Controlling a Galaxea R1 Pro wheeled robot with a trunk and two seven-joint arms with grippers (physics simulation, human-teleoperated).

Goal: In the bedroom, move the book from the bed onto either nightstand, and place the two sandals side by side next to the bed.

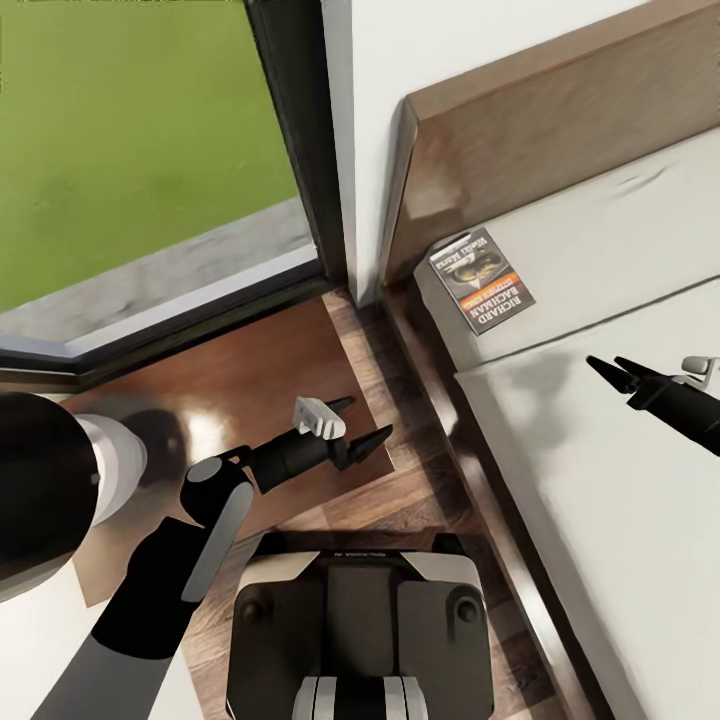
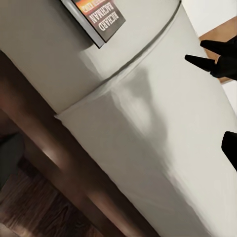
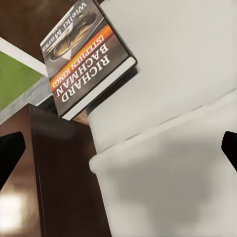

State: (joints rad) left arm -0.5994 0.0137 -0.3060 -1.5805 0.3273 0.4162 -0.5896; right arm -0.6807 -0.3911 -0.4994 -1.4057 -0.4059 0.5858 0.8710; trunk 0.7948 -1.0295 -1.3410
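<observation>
head view puts your book [image 1: 481, 278] right of centre on the bed [image 1: 600, 480], by the headboard; both grippers, left [image 1: 361, 424] over the nightstand [image 1: 240, 390] and right [image 1: 618, 370], spread wide, empty. right wrist view best reads its cover lettering.

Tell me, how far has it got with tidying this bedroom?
Nothing looks finished yet. The book lies on the bed near the headboard. The right gripper hovers over the mattress, open and empty, pointing toward it. The left gripper hangs open above the nightstand. The sandals are left too.
</observation>
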